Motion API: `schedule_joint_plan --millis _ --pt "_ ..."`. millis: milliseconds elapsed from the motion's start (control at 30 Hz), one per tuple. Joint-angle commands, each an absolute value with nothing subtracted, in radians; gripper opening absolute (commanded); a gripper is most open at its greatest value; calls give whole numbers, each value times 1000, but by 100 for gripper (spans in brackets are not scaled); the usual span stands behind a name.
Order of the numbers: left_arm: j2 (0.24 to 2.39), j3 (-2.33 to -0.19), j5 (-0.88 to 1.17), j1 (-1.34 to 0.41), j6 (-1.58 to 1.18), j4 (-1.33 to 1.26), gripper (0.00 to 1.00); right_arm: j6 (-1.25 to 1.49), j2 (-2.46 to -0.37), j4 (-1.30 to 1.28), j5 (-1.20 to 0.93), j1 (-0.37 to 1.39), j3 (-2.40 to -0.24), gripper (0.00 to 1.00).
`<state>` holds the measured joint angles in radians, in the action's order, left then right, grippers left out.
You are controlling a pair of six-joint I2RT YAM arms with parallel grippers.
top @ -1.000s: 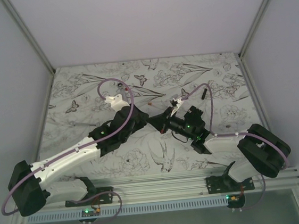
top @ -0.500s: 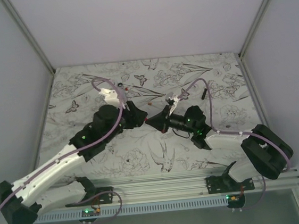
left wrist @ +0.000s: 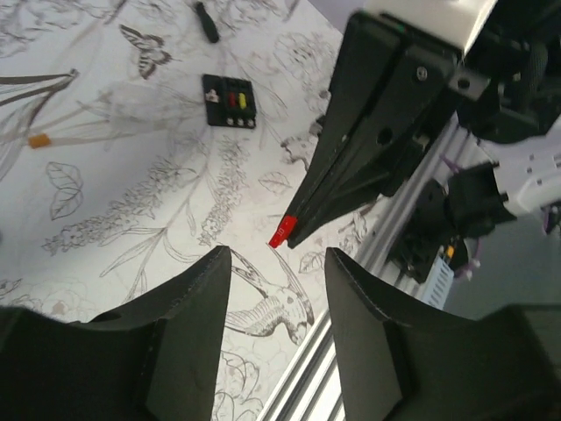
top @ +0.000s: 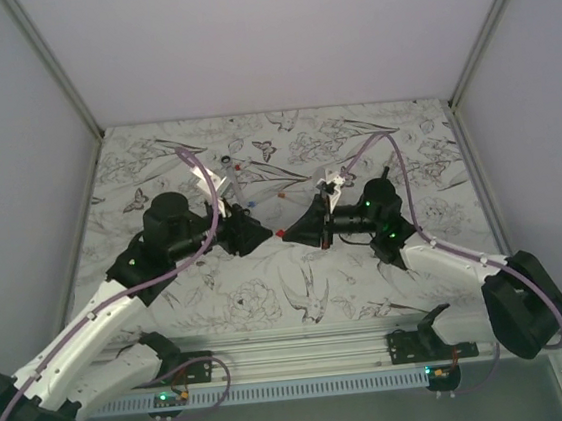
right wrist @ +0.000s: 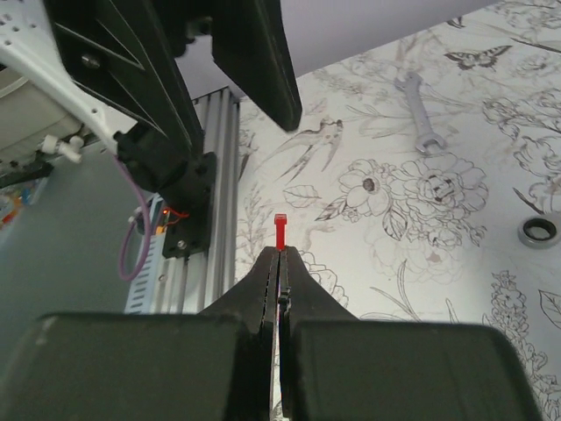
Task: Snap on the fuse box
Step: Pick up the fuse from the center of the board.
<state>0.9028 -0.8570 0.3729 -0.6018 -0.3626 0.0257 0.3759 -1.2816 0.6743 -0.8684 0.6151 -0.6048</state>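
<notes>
The fuse box (left wrist: 229,89) is a small black block with red and yellow fuses on its face, lying flat on the flowered table, far from both grippers. I cannot make it out in the top view. My right gripper (right wrist: 280,253) is shut on a small red fuse (right wrist: 280,228) that sticks out past its tips, held above the table. It also shows in the left wrist view (left wrist: 298,230) and the top view (top: 289,232). My left gripper (left wrist: 276,267) is open and empty, facing the red fuse (left wrist: 279,237) from a short gap, as the top view (top: 262,236) shows.
A thin black stick-like piece (left wrist: 206,20) lies beyond the fuse box. A small orange bit (left wrist: 37,140) lies to its left. A silver wrench (right wrist: 419,114) and a metal ring (right wrist: 536,231) lie on the table. The aluminium rail (top: 305,344) runs along the near edge.
The two grippers were overlapping at the table's middle. The left gripper has risen, and so has the right, with the red fuse.
</notes>
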Motion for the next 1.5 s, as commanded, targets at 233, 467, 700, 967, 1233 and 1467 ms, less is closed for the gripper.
schedule_joint_plan --millis 233,467,700,967,1233,1467 --pt "987 -872 657 -606 -255 0 37 323 -1252 543 -1037 600 -686 0" --pt "1030 -879 656 -621 -243 -16 27 333 -1252 552 -1049 601 -689 0" --pt "1047 -889 671 -628 -239 -26 18 332 -1256 555 -1055 600 -687 0" --pt "1052 -890 674 -638 -231 -30 8 332 -1255 557 -1061 601 -686 0" --pt "1047 -887 671 -641 -229 -30 0 329 -1257 547 -1058 600 -686 0" --pt "1002 -838 508 -641 -264 -29 0 293 -1254 449 -974 570 -689 30"
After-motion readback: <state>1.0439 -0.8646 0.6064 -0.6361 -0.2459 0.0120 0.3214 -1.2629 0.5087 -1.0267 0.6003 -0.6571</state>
